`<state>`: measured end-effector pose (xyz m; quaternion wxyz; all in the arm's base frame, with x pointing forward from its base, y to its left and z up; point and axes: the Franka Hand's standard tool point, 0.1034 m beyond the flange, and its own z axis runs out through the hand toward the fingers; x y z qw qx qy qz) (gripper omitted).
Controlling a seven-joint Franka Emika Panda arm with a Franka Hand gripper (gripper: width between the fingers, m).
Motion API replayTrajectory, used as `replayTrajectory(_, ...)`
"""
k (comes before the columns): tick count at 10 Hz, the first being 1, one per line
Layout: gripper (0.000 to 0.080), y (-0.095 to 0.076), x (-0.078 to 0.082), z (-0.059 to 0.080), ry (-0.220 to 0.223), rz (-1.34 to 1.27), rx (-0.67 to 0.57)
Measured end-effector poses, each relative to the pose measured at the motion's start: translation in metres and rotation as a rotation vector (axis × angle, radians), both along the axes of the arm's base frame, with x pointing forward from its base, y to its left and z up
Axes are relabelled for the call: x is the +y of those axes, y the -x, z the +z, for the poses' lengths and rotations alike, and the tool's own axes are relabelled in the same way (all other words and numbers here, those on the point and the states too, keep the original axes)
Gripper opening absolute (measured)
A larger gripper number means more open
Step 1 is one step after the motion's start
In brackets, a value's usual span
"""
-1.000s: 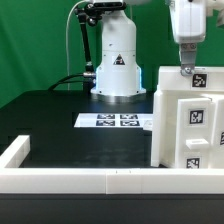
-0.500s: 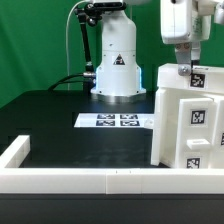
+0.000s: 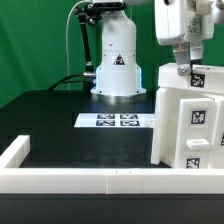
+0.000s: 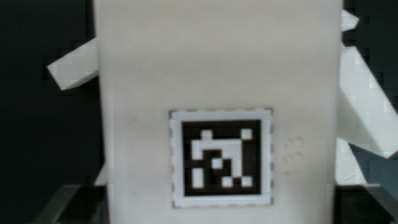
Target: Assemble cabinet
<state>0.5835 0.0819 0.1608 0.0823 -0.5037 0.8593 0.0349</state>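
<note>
1. While the exterior view is read from its left, first comes the low white rim [image 3: 60, 178] along the table's near edge, with bare black table [image 3: 55, 115] behind it.
2. Marker board [image 3: 118, 121]: flat on the table before the arm's white base [image 3: 116, 60], apart from all furniture parts.
3. Cabinet [image 3: 190, 125]: white boxy body, upright at the exterior view's right, tag markers on its faces; it runs out of frame.
4. Gripper [image 3: 183, 71]: directly over the cabinet's top. In the wrist view its fingers [image 4: 71, 68] stand spread on either side of a tagged white panel [image 4: 217, 100], pinching it.
5. Step in hand, as judged: holding the top part.
6. Next move calls for a straight vertical path, so the fingers do not tilt the panel.
</note>
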Motion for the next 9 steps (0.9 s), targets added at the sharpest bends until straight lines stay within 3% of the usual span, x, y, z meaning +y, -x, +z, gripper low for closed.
replayTrajectory(1,0.0658,0.0,0.001,-0.001,-0.001,0.021,-0.002)
replayTrajectory(2,0.077,0.0,0.001,-0.001,0.0,0.033,-0.004)
replayTrajectory(4,0.0794,-0.001,0.002,0.003,0.0,0.083,-0.018)
replayTrajectory(7,0.0797,-0.006,0.007,0.019,-0.021,0.106,-0.053)
replayTrajectory(9,0.0797,-0.007,0.008,0.019,-0.019,0.145,-0.066)
